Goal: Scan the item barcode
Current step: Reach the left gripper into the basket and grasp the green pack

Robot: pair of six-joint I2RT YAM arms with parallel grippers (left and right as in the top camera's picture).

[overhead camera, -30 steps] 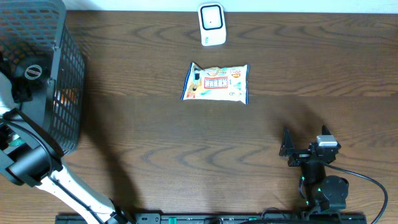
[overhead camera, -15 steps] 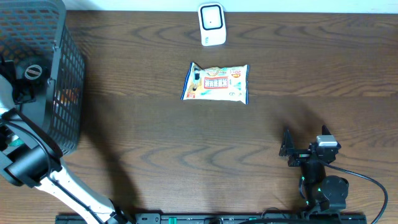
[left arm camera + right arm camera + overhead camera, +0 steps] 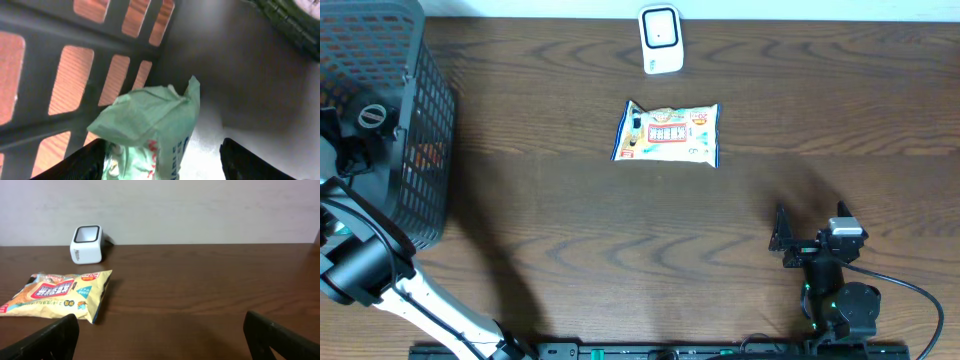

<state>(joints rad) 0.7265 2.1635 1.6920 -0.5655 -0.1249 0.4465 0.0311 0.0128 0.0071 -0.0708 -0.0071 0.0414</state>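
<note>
Both sets of jaws are apart: your left gripper point(image 3: 165, 150) straddles the green packet point(image 3: 150, 120) down in the basket point(image 3: 425, 110), not yet pinching, likely to lift it toward the scanner point(image 3: 660, 40); your right gripper point(image 3: 160, 322) rests wide, well clear.

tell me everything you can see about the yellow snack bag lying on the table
The yellow crinkly plastic snack bag is a puffy pillow pouch that looks sealed, with a red-framed label panel in the middle, small pictures around it and blue along parts of its edge. It lies flat, printed face up, long side across the dark wooden table, near the small white scanner on the robot's side, apart from it. Only the table touches it. Its print is too small to read.
</note>
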